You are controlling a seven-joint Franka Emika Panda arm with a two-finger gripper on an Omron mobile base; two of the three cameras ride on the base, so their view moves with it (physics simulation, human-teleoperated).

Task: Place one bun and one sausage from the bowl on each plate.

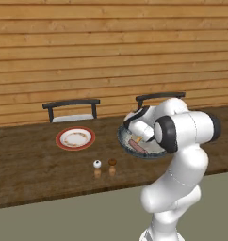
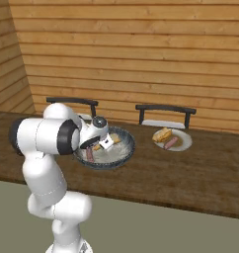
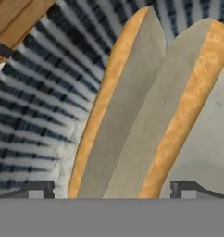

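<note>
Reaching down into the bowl (image 2: 122,149), the gripper (image 3: 113,189) stands with its jaws spread wide, one dark fingertip (image 3: 37,189) on either flank of a split bun (image 3: 146,106) and neither seen to press it; nothing is clamped. Seen from the hand, the bun lies cut side up against the bowl's striped inner wall, its golden crust along both outer edges. Seen from the left of the base, a sausage (image 1: 136,146) lies in the bowl just beside the hand, and the white arm (image 1: 179,155) hides much of the bowl's rim. The bowl sits on the brown wooden table (image 2: 190,173), between the two plates. The red-rimmed plate (image 1: 75,138) lies well apart to the bowl's left and carries no food; the pale plate (image 2: 183,143) to the bowl's right holds a bun (image 2: 162,134) and a sausage (image 2: 171,143) side by side. Two small shakers (image 1: 104,167) stand together near the table's front edge; two dark chairs (image 2: 166,113) stand against the plank wall.
</note>
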